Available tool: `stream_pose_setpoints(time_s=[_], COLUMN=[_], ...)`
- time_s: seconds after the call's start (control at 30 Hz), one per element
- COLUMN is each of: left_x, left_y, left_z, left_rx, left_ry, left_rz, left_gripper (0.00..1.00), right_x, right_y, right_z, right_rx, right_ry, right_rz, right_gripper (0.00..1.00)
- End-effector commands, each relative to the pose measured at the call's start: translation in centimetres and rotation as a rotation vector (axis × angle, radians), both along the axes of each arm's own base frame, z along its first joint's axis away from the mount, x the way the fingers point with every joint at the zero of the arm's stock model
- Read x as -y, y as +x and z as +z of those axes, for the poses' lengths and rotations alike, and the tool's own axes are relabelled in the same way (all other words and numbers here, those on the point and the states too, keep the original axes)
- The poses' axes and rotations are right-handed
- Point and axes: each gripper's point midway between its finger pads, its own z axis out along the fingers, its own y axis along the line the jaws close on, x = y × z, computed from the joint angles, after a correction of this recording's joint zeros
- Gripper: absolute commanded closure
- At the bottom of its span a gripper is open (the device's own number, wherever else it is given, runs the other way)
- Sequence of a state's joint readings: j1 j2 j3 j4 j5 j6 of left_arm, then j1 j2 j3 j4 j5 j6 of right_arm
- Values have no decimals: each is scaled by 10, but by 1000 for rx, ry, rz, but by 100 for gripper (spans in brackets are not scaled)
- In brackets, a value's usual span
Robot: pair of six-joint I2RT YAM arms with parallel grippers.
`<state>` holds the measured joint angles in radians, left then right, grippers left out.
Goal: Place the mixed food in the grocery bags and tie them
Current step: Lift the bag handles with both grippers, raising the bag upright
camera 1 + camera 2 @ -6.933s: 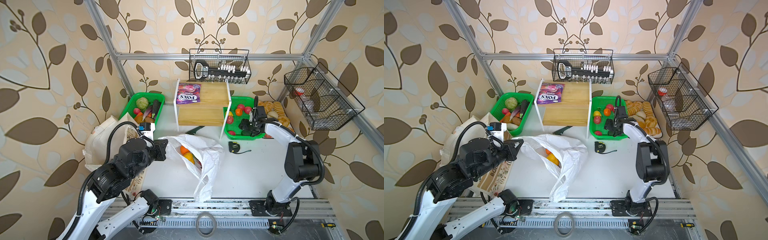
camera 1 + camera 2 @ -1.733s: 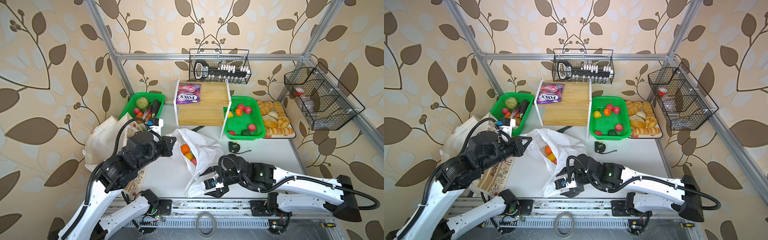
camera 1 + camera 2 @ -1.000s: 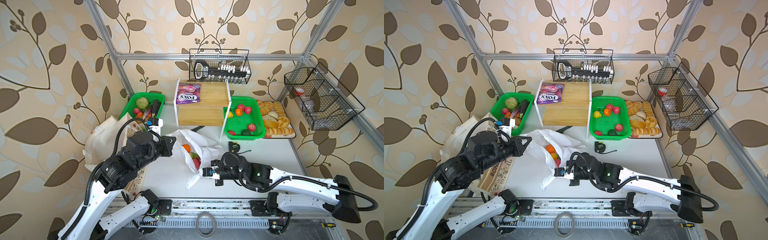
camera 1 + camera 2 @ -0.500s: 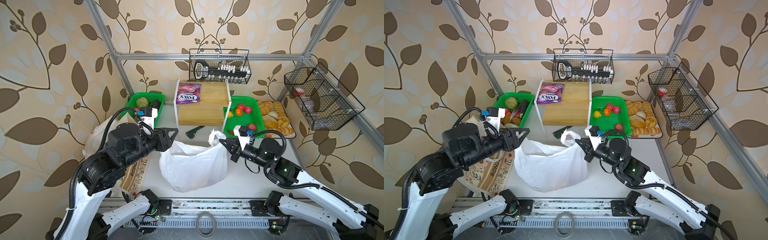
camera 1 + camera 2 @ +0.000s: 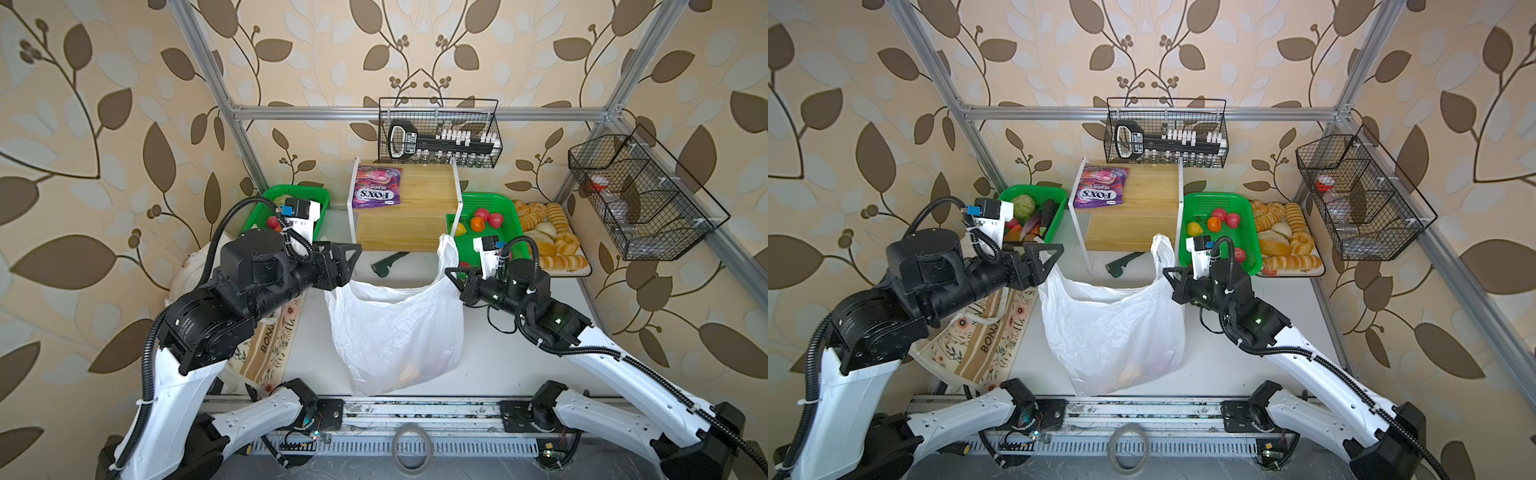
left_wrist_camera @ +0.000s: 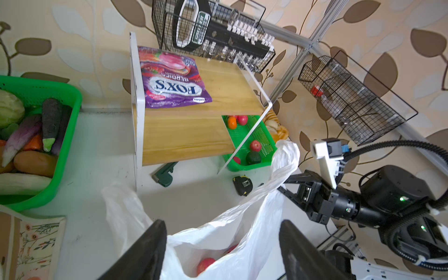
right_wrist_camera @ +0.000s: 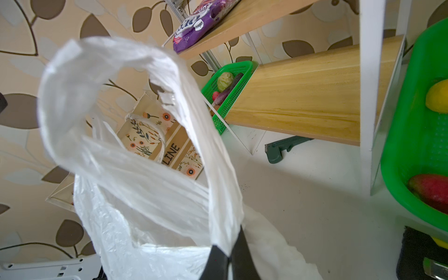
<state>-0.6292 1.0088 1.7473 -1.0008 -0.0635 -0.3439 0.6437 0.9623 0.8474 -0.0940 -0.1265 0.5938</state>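
Note:
The white plastic grocery bag (image 5: 395, 324) (image 5: 1113, 328) hangs upright over the table's middle. My right gripper (image 5: 451, 274) (image 7: 229, 254) is shut on the bag's right loop handle (image 7: 135, 150). My left gripper (image 5: 347, 268) (image 6: 222, 223) stands open at the bag's left top corner, with the rim (image 6: 208, 238) below its spread jaws. A red fruit (image 6: 206, 263) lies inside the bag. The cream floral tote (image 5: 270, 345) (image 7: 169, 145) stands open at the left. A purple Fox's packet (image 5: 377, 192) (image 6: 169, 80) rests on the wooden shelf (image 5: 415, 216). More toy fruit (image 5: 482, 216) sits in the right green basket (image 5: 511, 208).
A green basket of vegetables (image 5: 1059, 195) stands at back left and a bread tray (image 5: 552, 241) at back right. A dark green tool (image 5: 386, 264) and a tape measure (image 6: 243, 185) lie on the table behind the bag. Wire baskets (image 5: 440, 133) (image 5: 636, 199) hang on the walls.
Within the last second the bag went from lying on the table to hanging upright between both grippers. My left gripper has since opened off its left side. The right stays shut on the handle.

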Motion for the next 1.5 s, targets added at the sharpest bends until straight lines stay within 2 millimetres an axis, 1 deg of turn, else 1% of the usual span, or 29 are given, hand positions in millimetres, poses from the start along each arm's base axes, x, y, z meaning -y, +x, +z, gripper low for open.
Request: stream_pose_setpoints(time_s=[0.0,0.07,0.1,0.17,0.23,0.33,0.43,0.53,0.63,0.77,0.87,1.0,1.1,1.13,1.2,1.23,1.3,1.33,1.37,1.4,1.47], left_x=[-2,5,14,39,70,103,122,144,161,170,176,182,185,185,184,184,181,180,178,176,172], left_y=[13,17,16,13,7,9,16,12,14,28,37,49,53,53,54,55,54,52,50,47,43], left_z=[25,32,36,39,37,25,10,4,-10,-24,-27,-35,-40,-39,-38,-38,-36,-33,-31,-29,-29], left_rx=[75,69,75,79,57,-9,-41,-14,-1,5,13,16,15,17,21,22,31,41,52,66,93], left_ry=[69,82,66,18,-55,-122,-123,-103,-50,-5,9,41,59,61,64,64,60,53,48,45,50], left_rz=[27,5,-43,-161,-318,-446,-485,-546,-575,-547,-540,-529,-526,-526,-519,-515,-509,-510,-510,-513,-523], left_gripper=[22,23,24,28,32,37,38,36,35,36,38,48,59,66,84,90,96,100,100,100,100], right_x=[10,15,17,19,19,18,17,14,12,8,5,4,3,3,4,4,3,1,-2,-7,-17], right_y=[3,5,6,7,7,7,6,5,5,3,1,-3,-7,-8,-9,-10,-12,-17,-21,-29,-44], right_z=[12,15,17,17,16,12,10,12,15,18,20,25,28,28,27,26,25,24,25,27,30], right_rx=[-10,-8,-5,-7,-15,-25,-28,-20,-3,14,26,52,70,76,83,87,97,105,118,146,190], right_ry=[56,64,66,71,79,78,74,72,73,74,73,71,64,61,55,50,34,22,17,11,4], right_rz=[-54,-84,-95,-107,-109,-105,-99,-82,-63,-36,-17,9,30,35,38,40,60,93,123,185,303], right_gripper=[100,100,100,100,100,100,100,100,100,100,100,100,100,100,100,100,100,100,100,98,85])
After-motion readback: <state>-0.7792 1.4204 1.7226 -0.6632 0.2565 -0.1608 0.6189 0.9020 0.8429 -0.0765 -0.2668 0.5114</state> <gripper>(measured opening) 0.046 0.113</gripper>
